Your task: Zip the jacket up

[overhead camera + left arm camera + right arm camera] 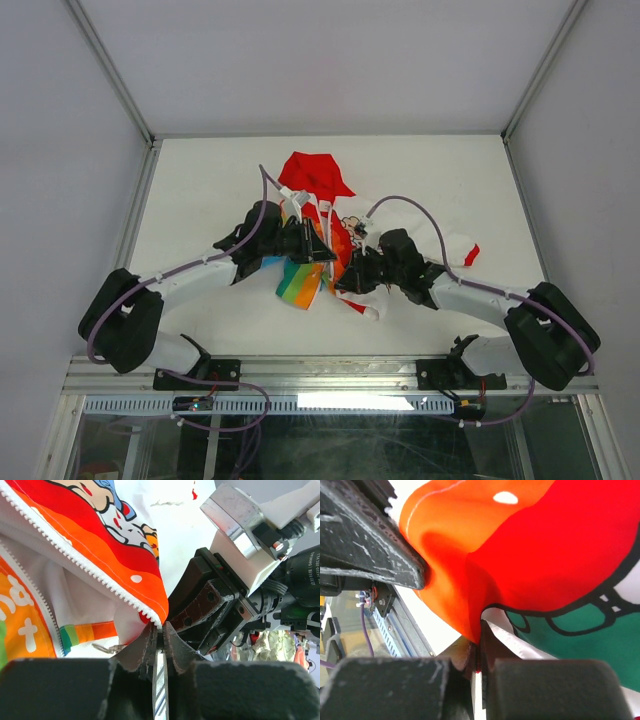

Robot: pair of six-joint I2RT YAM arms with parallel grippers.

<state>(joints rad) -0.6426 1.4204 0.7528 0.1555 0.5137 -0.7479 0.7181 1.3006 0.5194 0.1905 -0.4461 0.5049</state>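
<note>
The jacket (pixel 318 235) lies crumpled at the middle of the surface, its red hood (pixel 315 178) pointing away from you and its front open. Your left hand (pixel 159 637) is closed on the bottom corner of the orange front panel, right where its row of white zipper teeth (pixel 90 565) ends. Your right hand (pixel 479 645) is closed on a fold of orange and red jacket fabric just beside it.

A small metal piece (pixel 107 649), probably the slider pull, hangs loose near the left fingers. You seem to be at the early step: securing the lower ends before joining them. Next you likely need to bring both bottom ends together, seat one in the slider, then hold the hem taut.

Plain white walls (pixel 60 100) enclose the white surface (pixel 200 180).
</note>
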